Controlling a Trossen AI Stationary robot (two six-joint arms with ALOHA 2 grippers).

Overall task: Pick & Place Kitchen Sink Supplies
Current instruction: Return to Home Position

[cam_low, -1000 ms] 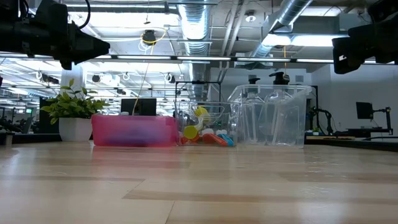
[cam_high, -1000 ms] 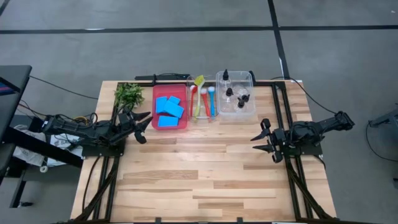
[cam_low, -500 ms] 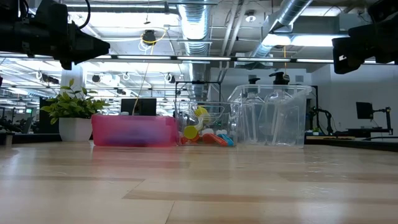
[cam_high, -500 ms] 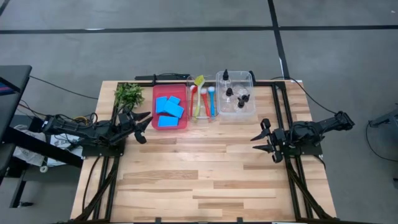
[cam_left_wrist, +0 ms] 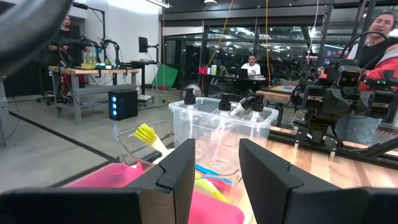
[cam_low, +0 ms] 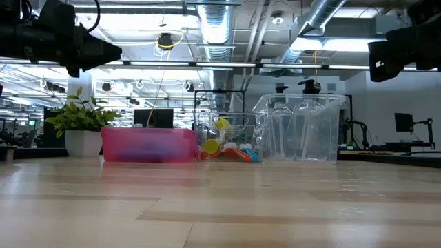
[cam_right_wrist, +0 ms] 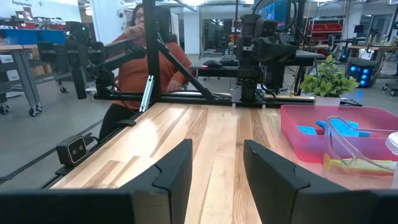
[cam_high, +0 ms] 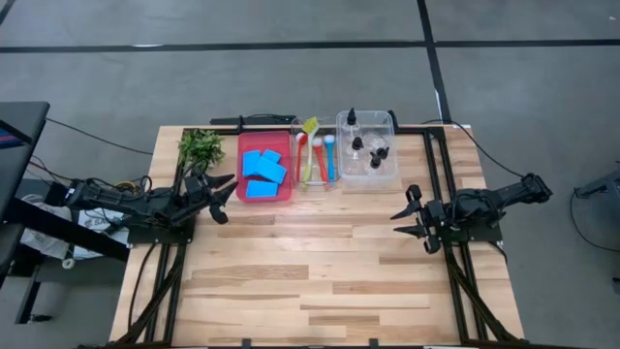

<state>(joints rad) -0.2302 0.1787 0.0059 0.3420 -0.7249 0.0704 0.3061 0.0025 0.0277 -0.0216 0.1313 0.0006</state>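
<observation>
Left gripper [cam_high: 224, 200] at 9 o'clock, right gripper [cam_high: 407, 218] at 3 o'clock: jaws open, empty. Sponges [cam_high: 263, 173] lie in red bin [cam_high: 240, 167].

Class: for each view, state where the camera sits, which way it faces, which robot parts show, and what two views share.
High: above the table, facing down; left gripper and right gripper show.
Low: at tabletop height, facing level toward the red tray; arm parts at upper corners.
Left wrist: on the left arm, facing past its fingers to the clear bin and right arm.
Right wrist: on the right arm, facing past its fingers to the left arm and a person.
Shared: both wrist views show the red tray.
</observation>
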